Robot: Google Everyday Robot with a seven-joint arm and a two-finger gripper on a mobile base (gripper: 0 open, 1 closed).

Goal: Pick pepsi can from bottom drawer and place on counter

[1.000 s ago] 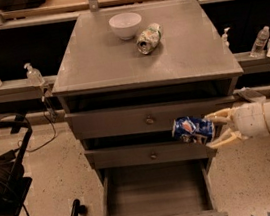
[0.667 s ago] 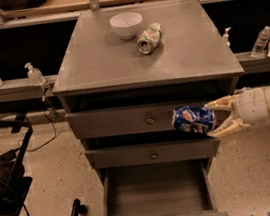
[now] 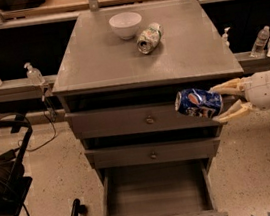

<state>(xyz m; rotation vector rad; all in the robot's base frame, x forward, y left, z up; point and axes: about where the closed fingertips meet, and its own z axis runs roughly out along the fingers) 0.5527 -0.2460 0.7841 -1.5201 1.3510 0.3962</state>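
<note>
My fingers [image 3: 216, 103] are at 3 o'clock in the view, closed around the pepsi can [image 3: 198, 103], one finger above it and one below. They hold it only at its right end. The can lies sideways in the air, in front of the top drawer [image 3: 149, 120], and it is lower than the tabletop [image 3: 97, 60]. The bottom drawer [image 3: 157, 190] at 6 o'clock stands open, and I see only grey metal inside it.

I think the first danger is the front edge of the tabletop. If I move toward 12 o'clock before I rise enough, the can will hit this edge and turn in my grip. The can is thin, smooth metal with a glossy blue skin, and its wall looks a little dented. With such a short hold it may slip or crush more.

The tabletop is flat, dull and hard. A round can put there on its side can roll. At 12 o'clock on it stands a white bowl [image 3: 125, 24], smooth and round, and at 1 o'clock lies a pale green can [image 3: 148, 37], also on its side. If I come too far, I may push them.
</note>
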